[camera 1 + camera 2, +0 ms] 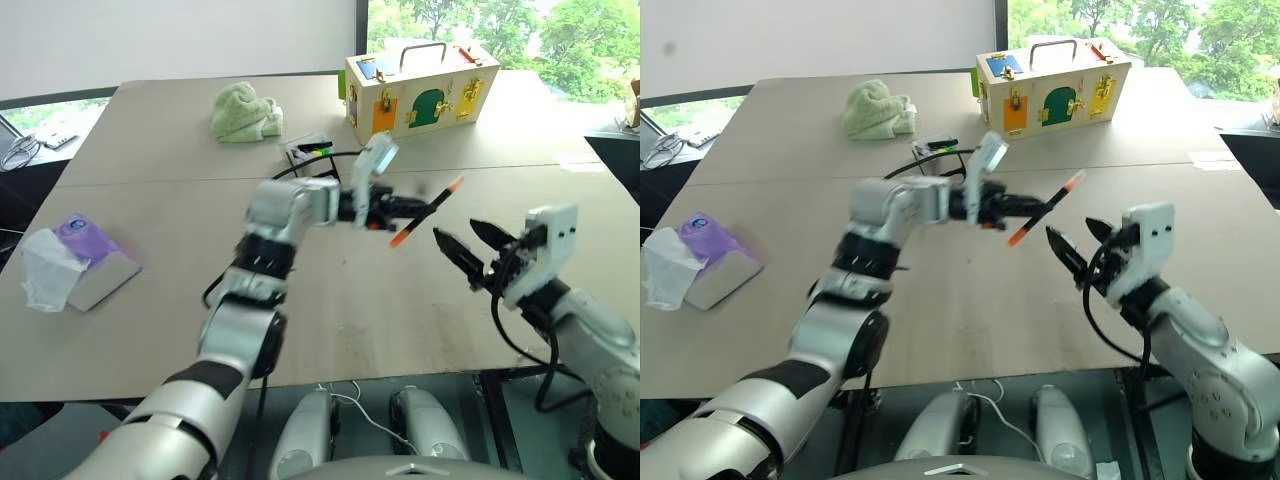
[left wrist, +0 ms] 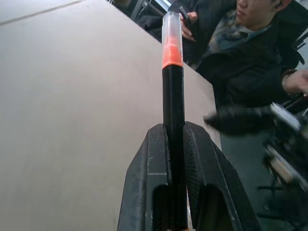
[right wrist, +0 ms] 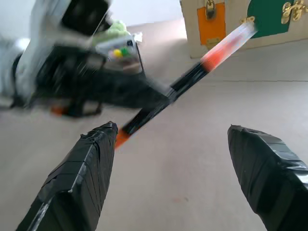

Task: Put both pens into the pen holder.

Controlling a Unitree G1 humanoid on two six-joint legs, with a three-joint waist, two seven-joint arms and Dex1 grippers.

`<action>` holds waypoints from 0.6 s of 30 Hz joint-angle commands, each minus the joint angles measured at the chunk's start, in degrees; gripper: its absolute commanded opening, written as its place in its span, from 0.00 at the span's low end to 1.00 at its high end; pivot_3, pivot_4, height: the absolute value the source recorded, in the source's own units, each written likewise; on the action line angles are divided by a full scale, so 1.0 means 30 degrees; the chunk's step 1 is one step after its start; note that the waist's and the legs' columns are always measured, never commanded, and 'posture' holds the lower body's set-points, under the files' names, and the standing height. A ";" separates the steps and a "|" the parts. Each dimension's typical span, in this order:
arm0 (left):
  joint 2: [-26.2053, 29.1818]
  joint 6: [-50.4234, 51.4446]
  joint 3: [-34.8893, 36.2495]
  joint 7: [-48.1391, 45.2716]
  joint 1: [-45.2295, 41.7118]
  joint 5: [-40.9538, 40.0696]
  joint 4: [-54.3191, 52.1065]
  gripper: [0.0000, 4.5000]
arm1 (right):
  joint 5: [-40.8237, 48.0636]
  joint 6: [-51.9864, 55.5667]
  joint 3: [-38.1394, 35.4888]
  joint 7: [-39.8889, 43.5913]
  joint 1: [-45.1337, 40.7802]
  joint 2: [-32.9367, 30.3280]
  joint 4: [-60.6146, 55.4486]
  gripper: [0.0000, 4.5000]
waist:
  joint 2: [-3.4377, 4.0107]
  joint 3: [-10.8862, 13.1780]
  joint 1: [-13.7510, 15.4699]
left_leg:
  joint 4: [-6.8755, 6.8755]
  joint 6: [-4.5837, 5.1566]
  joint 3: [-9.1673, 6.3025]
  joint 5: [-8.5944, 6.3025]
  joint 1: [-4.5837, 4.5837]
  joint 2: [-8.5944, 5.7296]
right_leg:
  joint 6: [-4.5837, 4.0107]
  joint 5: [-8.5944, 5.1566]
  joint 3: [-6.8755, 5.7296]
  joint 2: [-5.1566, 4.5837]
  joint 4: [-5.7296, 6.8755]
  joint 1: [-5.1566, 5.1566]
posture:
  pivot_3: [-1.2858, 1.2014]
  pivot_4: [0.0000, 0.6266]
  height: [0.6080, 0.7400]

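Observation:
My left gripper (image 1: 408,208) is shut on a pen (image 1: 441,199) with a black barrel and orange ends, held slantwise above the middle of the table. The barrel runs up between the two black fingers (image 2: 202,159), and the clear orange cap (image 2: 172,43) sticks out past them. My right gripper (image 1: 458,232) stands open just right of the pen, fingers apart and empty, with the pen (image 3: 192,74) crossing ahead of them. The pen holder (image 1: 308,150), a small black stand with a clear top, sits farther back on the table behind the left gripper.
A wooden latch box (image 1: 420,90) with a handle stands at the back right. A green cloth (image 1: 245,112) lies at the back, a purple tissue pack (image 1: 80,255) at the left. A black cable (image 1: 290,172) curls near the holder. A person (image 2: 250,53) sits beyond the table's edge.

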 commanded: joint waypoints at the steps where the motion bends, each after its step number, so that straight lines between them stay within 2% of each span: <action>1: -0.0469 0.1419 0.2269 0.1881 -0.0030 -0.1835 -0.2721 0.01 | 0.3083 0.0565 -0.0729 -0.0444 -0.1164 -0.0806 0.0384 0.87 | -0.0005 0.0002 0.0408 | 0.0015 0.0012 -0.0007 -0.0006 -0.0014 -0.0015 | 0.0004 0.0002 -0.0015 -0.0010 -0.0008 0.0002 | 0.52 0.24 1.00; 3: -0.1322 0.2915 0.4358 0.3583 -0.0107 -0.3013 -0.2797 0.01 | 0.3905 0.0942 0.0073 -0.0007 -0.1639 -0.1503 0.0519 0.87 | -0.0005 0.0001 0.0675 | 0.0035 0.0076 -0.0037 -0.0037 -0.0022 -0.0060 | 0.0014 0.0004 -0.0055 -0.0005 -0.0019 0.0023 | 0.52 0.24 1.00; 6: -0.2019 0.4428 0.5620 0.4746 0.0275 -0.4410 -0.3881 0.01 | 0.4924 0.0746 0.0658 -0.0477 -0.2417 -0.1592 0.1206 0.87 | -0.0009 -0.0001 0.0712 | 0.0047 0.0093 -0.0036 -0.0046 -0.0013 -0.0070 | 0.0021 0.0003 -0.0075 0.0004 -0.0018 0.0043 | 0.52 0.24 1.00; 12: -0.1095 0.5536 0.4852 0.5189 0.2223 -0.5941 -0.7190 0.01 | 0.7714 -0.0263 0.0294 -0.2011 -0.4500 -0.1115 0.3536 0.87 | -0.0001 -0.0003 0.0221 | 0.0025 0.0084 0.0001 -0.0042 0.0015 -0.0034 | 0.0010 0.0003 -0.0041 0.0039 0.0010 0.0028 | 0.52 0.24 1.00; 17: -0.0451 0.5475 0.4523 0.5528 0.2805 -0.6681 -0.8080 0.01 | 0.9331 -0.0699 0.0405 -0.2587 -0.5161 -0.1639 0.4471 0.87 | -0.0001 -0.0003 0.0220 | 0.0024 0.0087 0.0014 -0.0043 0.0018 -0.0036 | 0.0011 0.0003 -0.0050 0.0050 0.0008 0.0029 | 0.52 0.24 1.00; 18: -0.0301 0.5406 0.4404 0.5522 0.2937 -0.6805 -0.8321 0.00 | 0.9545 -0.0794 0.0476 -0.2640 -0.5287 -0.1730 0.4634 0.81 | -0.0001 -0.0003 0.0223 | 0.0025 0.0089 0.0018 -0.0044 0.0018 -0.0041 | 0.0012 0.0003 -0.0050 0.0048 0.0008 0.0029 | 0.52 0.24 1.00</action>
